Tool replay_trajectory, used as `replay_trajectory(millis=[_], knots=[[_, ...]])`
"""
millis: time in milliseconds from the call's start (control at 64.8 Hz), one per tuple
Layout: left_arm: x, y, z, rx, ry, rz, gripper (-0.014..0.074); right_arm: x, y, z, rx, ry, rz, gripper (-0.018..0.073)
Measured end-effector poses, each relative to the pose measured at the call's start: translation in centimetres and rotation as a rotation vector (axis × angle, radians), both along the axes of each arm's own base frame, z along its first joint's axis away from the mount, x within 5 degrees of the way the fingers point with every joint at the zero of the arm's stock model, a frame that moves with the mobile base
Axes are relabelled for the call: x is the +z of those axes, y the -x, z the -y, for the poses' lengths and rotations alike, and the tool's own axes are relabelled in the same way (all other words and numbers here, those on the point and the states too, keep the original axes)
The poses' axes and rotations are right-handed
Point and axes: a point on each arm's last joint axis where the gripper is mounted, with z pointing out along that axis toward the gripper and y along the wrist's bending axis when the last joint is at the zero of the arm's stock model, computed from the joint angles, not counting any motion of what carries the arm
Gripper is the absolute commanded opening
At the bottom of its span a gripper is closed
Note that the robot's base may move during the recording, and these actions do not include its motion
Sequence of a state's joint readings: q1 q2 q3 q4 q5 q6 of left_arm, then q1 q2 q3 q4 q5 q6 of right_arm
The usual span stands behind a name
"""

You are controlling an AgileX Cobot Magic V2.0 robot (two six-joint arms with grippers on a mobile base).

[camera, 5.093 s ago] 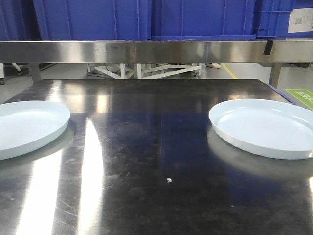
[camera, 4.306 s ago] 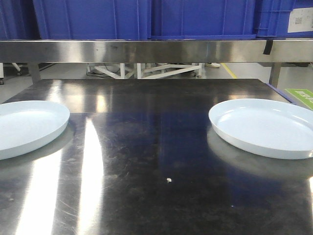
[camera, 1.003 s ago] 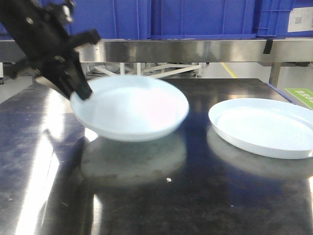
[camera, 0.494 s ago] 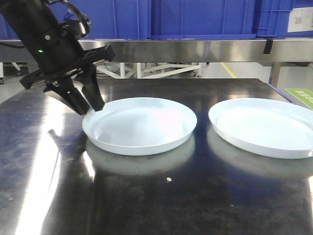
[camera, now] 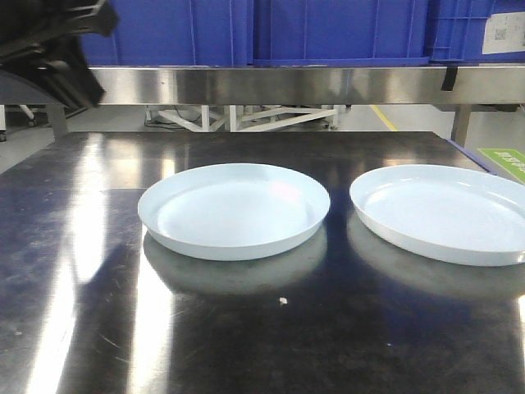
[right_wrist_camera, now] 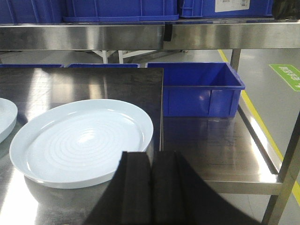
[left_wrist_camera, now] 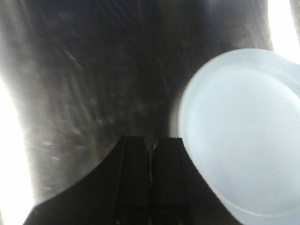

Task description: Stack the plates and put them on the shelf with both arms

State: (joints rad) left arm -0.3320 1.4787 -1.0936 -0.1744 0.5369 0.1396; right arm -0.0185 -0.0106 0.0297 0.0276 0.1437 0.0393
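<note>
Two pale blue-white plates lie flat and side by side on the dark steel tabletop. One plate is at the centre left and the other plate is at the right. My left arm is a dark blur at the upper left, clear of both. My left gripper is shut and empty above the table, with the centre plate to its right. My right gripper is shut and empty just in front of the near right rim of the right plate. The shelf bar spans the back.
Blue crates stand on the shelf above the bar. Another blue crate sits on a lower steel shelf to the right of the table edge. The centre plate's edge shows at the far left of the right wrist view.
My left arm carried the left plate to the table's centre, set it down beside the right plate and let go. It has since pulled away up and to the left.
</note>
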Motion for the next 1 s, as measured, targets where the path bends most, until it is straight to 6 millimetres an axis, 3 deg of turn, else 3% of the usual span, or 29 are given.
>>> replay_trajectory(millis=[232, 525, 818, 1003], knots=[[0.5, 6.1, -2.8, -0.001, -0.022, 0.273, 0.0085, 0.0, 0.0, 0.0, 0.000, 0.000, 0.000, 0.0049], [-0.3, 13.4, -5.4, 0.016, 0.030, 0.428, 0.0090, 0.0, 0.0, 0.0, 0.000, 0.000, 0.000, 0.0049], [-1.1, 18.6, -7.4, 0.064, 0.104, 0.555, 0.0090, 0.0, 0.0, 0.0, 0.000, 0.000, 0.000, 0.0049], [-1.1, 19.9, -8.7, 0.149, 0.108, 0.625, 0.0090, 0.0, 0.0, 0.0, 0.000, 0.000, 0.000, 0.0049]])
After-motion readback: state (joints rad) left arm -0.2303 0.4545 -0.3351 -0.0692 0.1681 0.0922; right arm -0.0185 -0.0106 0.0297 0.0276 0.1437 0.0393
